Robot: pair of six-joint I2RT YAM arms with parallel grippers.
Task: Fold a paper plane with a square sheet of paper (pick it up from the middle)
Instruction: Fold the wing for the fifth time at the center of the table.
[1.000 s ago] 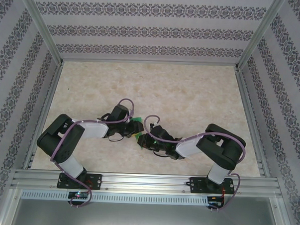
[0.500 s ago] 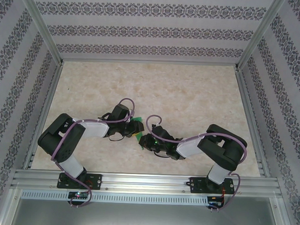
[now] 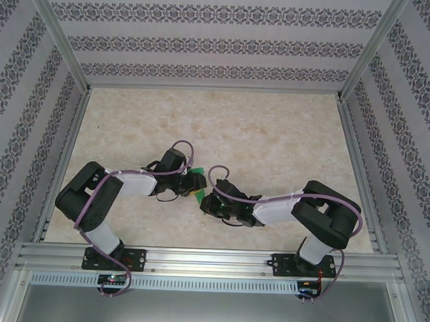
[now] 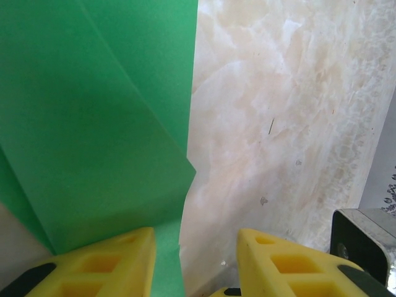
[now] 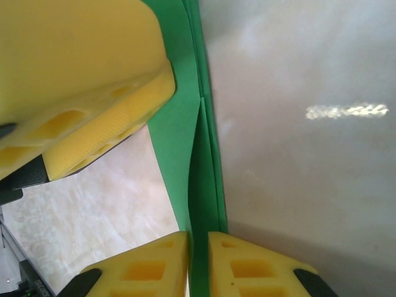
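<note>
The paper point(image 4: 93, 124) is bright green, folded into layered flaps with sharp creases. It lies mid-table towards the near edge, between both grippers. The right gripper point(image 5: 198, 238) pinches a folded edge. The left gripper point(image 4: 195, 241) is spread, one finger over the sheet. The table point(image 3: 273, 135) is pale and marbled, the walls point(image 3: 206, 46) patterned.

No readable text, label, brand, number or sign is showing in any of the views.
</note>
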